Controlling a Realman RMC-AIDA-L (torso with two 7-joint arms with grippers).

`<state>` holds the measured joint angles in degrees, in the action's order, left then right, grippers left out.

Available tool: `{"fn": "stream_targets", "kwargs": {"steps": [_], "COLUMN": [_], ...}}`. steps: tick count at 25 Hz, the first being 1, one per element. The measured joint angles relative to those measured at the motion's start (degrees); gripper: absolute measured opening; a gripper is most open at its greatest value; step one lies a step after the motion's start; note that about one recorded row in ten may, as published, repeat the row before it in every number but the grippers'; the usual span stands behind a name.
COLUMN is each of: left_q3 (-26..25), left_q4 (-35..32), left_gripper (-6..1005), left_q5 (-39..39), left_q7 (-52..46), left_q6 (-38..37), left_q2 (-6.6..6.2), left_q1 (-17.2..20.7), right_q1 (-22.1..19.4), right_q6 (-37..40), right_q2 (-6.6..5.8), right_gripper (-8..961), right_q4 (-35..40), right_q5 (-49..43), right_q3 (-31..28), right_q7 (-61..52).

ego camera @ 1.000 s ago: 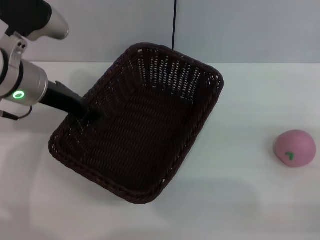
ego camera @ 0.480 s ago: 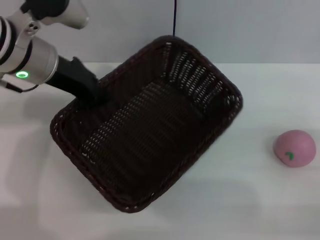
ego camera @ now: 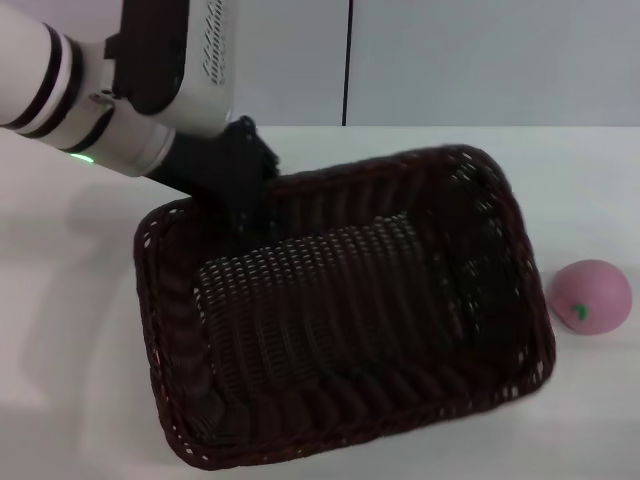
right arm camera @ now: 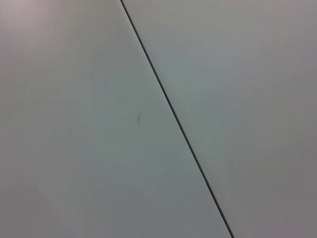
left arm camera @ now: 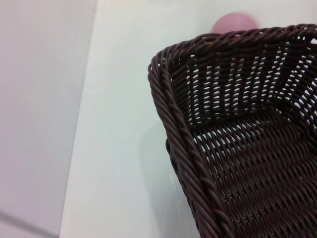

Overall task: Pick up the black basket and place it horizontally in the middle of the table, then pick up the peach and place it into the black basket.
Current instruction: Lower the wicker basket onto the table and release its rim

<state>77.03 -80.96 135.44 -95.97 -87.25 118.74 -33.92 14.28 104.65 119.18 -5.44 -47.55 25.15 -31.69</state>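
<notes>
The black basket (ego camera: 330, 300) lies with its long side nearly left to right over the middle of the white table (ego camera: 70, 340). My left gripper (ego camera: 243, 196) is shut on the braided rim at the basket's far left corner. The basket is empty. The pink peach (ego camera: 590, 296) sits on the table just right of the basket, apart from it. The left wrist view shows a corner of the basket (left arm camera: 233, 148) close up, with the peach (left arm camera: 235, 22) beyond its rim. My right gripper is out of view.
A grey wall with a dark vertical seam (ego camera: 350, 60) rises behind the table's far edge. The right wrist view shows only that wall and seam (right arm camera: 173, 119). Bare tabletop lies left of the basket and around the peach.
My left arm has swung right and turned the basket from a diagonal lie to a nearly horizontal one. Its right end now comes close to the peach, which has not moved.
</notes>
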Motion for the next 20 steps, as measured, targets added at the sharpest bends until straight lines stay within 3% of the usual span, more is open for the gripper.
{"fn": "stream_targets", "kwargs": {"steps": [4, 12, 20], "left_q3": [3.2, 9.3, 10.4], "left_q4": [-0.4, -1.2, -2.1], "left_gripper": [245, 257, 268], "left_q5": [-2.7, -2.8, -2.8], "left_q7": [7.2, 10.1, 9.1], "left_q6": [0.5, 4.2, 6.6], "left_q2": [0.00, 0.09, 0.17], "left_q1": [-0.1, 0.8, 1.1], "right_q1": [-0.3, -0.3, -0.4], "right_q6": [0.0, -0.5, -0.6], "right_q2": [-0.06, -0.09, -0.09], "right_gripper": [673, 673, 673], "right_q4": [0.0, 0.0, 0.0], "right_q5": [0.0, 0.0, 0.0], "right_q3": [0.0, 0.0, -0.2], "right_q7": [0.0, 0.0, 0.0]}}
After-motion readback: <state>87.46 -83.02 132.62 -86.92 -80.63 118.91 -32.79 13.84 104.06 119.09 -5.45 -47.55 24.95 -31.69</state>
